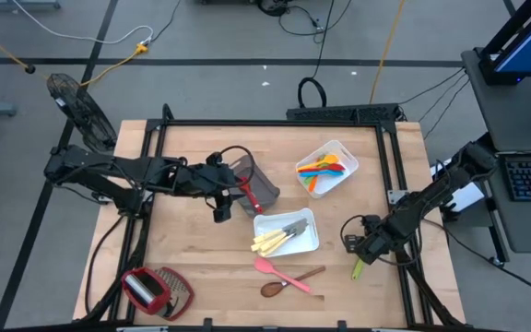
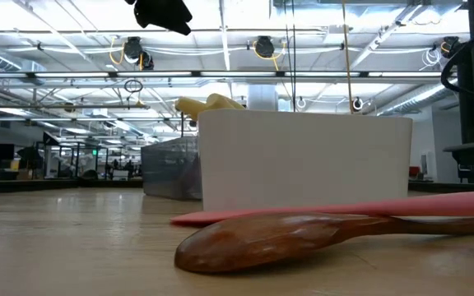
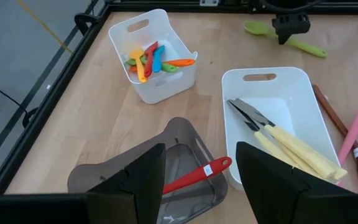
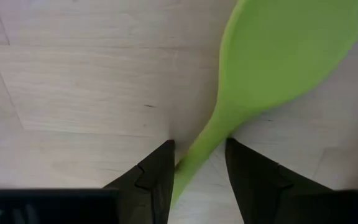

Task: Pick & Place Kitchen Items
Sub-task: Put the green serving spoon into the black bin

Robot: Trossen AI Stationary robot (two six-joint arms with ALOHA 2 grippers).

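Nearest the front edge of the table [image 1: 201, 267] we see a brown wooden spoon [image 1: 284, 282] lying flat, with a pink spatula [image 1: 279, 273] crossing just behind it. A red-and-mesh gadget [image 1: 155, 290] sits at the front left corner.

Our right gripper [image 4: 197, 168] is low at the table's right edge, its fingers set narrowly on either side of the green spoon's [image 4: 272, 68] handle; the spoon lies flat on the wood.

Behind the wooden spoon stands a white tray [image 1: 287, 233] holding pale-handled knives [image 3: 291, 149].

Our left gripper [image 3: 201, 180] hovers with its fingers half open and empty over the grey bin [image 1: 258, 184], where a red utensil [image 3: 194, 176] leans.

Farthest back, a second white tray [image 1: 328, 168] holds the bright plastic utensils [image 3: 154, 59], orange, yellow, blue, green and red.
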